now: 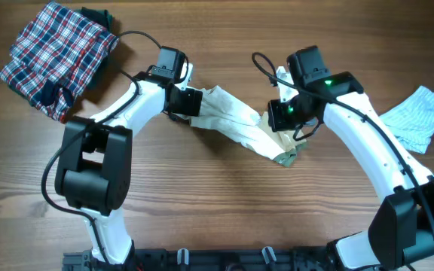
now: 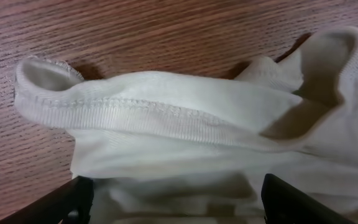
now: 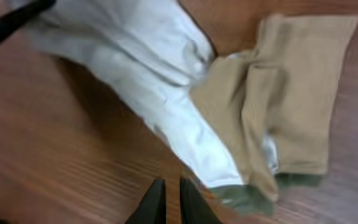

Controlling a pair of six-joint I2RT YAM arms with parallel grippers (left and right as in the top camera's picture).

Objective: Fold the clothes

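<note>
A cream-white top (image 1: pixel 232 117) lies crumpled mid-table, with a tan-beige sleeve part (image 1: pixel 283 140) and a thin olive edge (image 1: pixel 286 158) at its right end. My left gripper (image 1: pixel 184 101) is at the top's left end. In the left wrist view its fingers (image 2: pixel 179 202) are wide apart, with the cream ribbed hem (image 2: pixel 166 115) between and in front of them. My right gripper (image 1: pixel 281 114) hovers over the top's right end. In the right wrist view its fingers (image 3: pixel 168 198) are shut and empty over bare wood, beside the cream cloth (image 3: pixel 166 81), tan part (image 3: pixel 291 93) and olive edge (image 3: pixel 244 198).
A pale blue striped garment (image 1: pixel 422 114) lies at the right edge, beside the right arm. A red-and-blue plaid garment (image 1: pixel 55 56) lies at the far left with a dark green item (image 1: pixel 96 15) behind it. The table is brown wood (image 1: pixel 224 203).
</note>
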